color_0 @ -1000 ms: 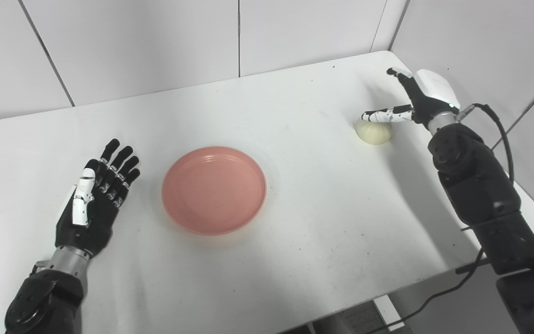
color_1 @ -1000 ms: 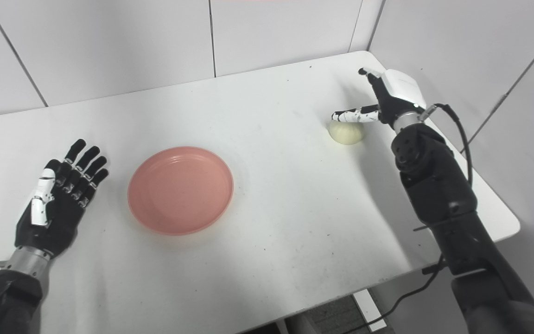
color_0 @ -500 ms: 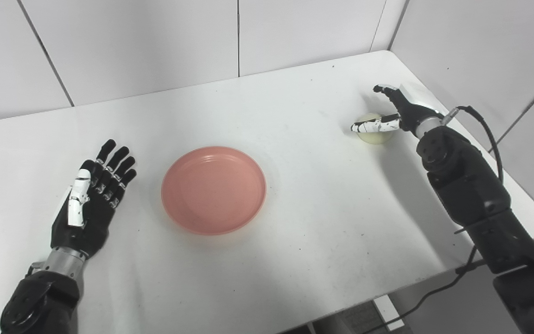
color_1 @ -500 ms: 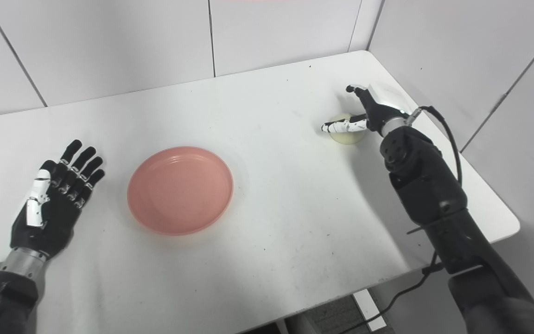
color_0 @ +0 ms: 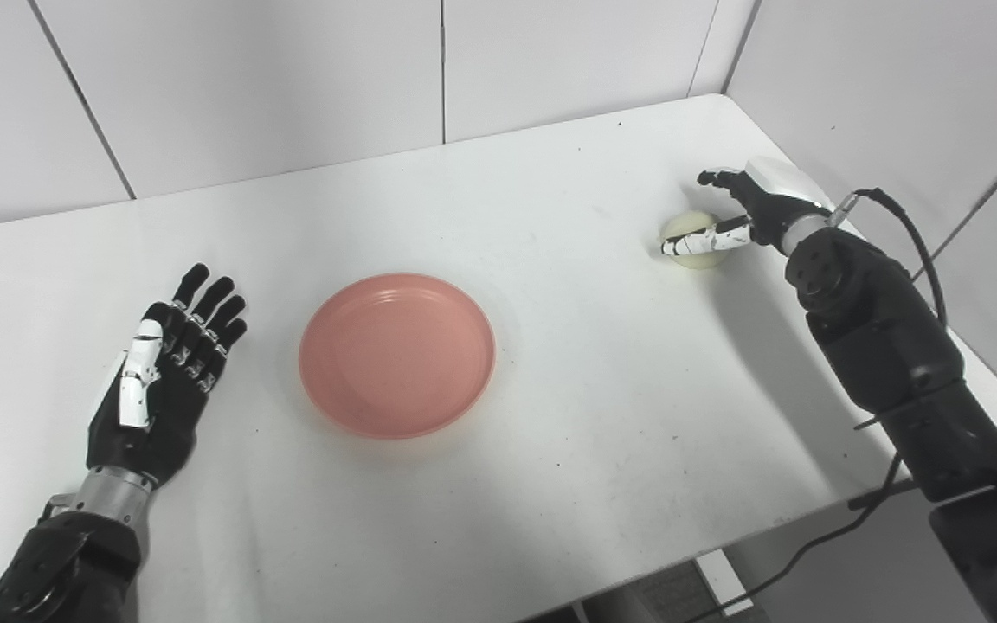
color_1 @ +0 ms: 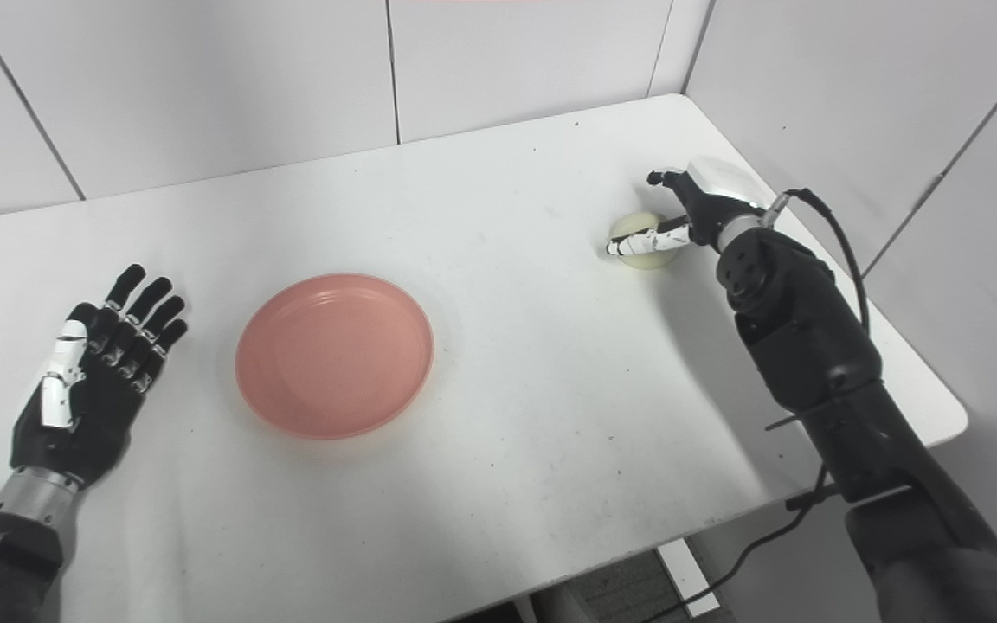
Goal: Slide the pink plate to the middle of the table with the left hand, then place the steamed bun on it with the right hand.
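— Where's the bun point(color_0: 691, 241)?
— On the table point(color_0: 602, 363), at the right hand point(color_0: 745, 208). The thumb lies across its near side and the fingers point(color_0: 715, 179) arch over the far side. Whether they grip it I cannot tell.
— And the plate point(color_0: 397, 353)?
— Just right of the left hand point(color_0: 161, 381), not touching it, well left of the bun.
— That hand?
— Flat, palm toward the plate, fingers spread, holding nothing.
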